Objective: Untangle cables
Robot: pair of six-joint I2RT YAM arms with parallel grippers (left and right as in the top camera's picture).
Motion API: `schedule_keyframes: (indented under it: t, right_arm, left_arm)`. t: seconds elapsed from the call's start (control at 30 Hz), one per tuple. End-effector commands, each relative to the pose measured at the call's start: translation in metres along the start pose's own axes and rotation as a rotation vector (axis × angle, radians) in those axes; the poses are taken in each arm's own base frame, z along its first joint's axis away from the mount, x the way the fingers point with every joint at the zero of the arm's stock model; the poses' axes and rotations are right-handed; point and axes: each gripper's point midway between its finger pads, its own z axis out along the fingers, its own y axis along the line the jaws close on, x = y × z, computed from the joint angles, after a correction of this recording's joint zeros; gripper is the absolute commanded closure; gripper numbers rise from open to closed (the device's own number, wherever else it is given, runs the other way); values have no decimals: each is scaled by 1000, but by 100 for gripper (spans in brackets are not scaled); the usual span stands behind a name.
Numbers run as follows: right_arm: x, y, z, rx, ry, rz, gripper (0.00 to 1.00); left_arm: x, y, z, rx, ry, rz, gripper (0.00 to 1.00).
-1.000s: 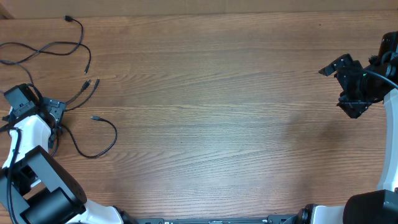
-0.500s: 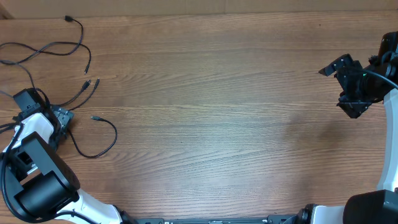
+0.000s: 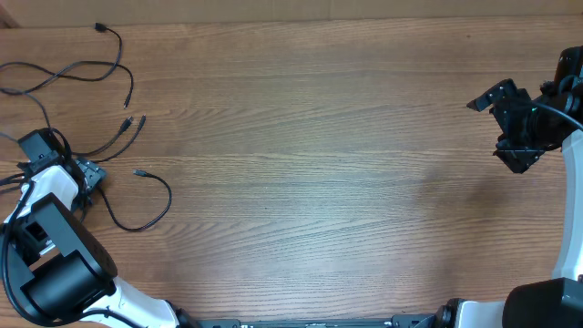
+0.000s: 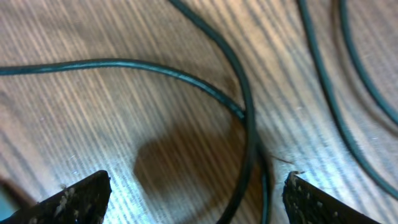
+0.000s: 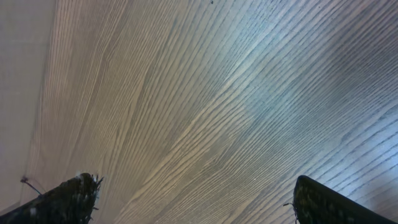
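Observation:
Several thin black cables (image 3: pixel 109 64) lie as loose strands at the far left of the wooden table; one curls into a loop (image 3: pixel 150 205) with a small plug end. My left gripper (image 3: pixel 86 178) is open, low over the strands by the left edge. In the left wrist view its fingertips (image 4: pixel 196 202) are wide apart, with cable strands (image 4: pixel 249 118) crossing on the wood between them; nothing is gripped. My right gripper (image 3: pixel 510 123) is open and empty at the far right, far from the cables. The right wrist view shows its fingertips (image 5: pixel 199 199) above bare wood.
The wooden table (image 3: pixel 319 164) runs wide between the two arms. Small plug ends (image 3: pixel 132 123) lie just right of the left arm. The table's far edge (image 3: pixel 301 18) runs along the top.
The left arm has shifted slightly right and down toward the cable strands. The cables and the right arm have not moved.

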Motion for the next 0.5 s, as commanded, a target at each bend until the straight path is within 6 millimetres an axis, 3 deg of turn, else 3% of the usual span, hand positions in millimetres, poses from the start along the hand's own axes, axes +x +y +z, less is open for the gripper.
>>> schedule_keyframes:
  t: [0.0, 0.47]
  right_arm:
    - [-4, 3, -7, -10, -28, -7, 0]
    - [-4, 3, -7, -10, -28, -7, 0]
  left_arm:
    - [-1, -8, 2, 47, 10, 15, 14]
    - [7, -4, 14, 20, 30, 79, 18]
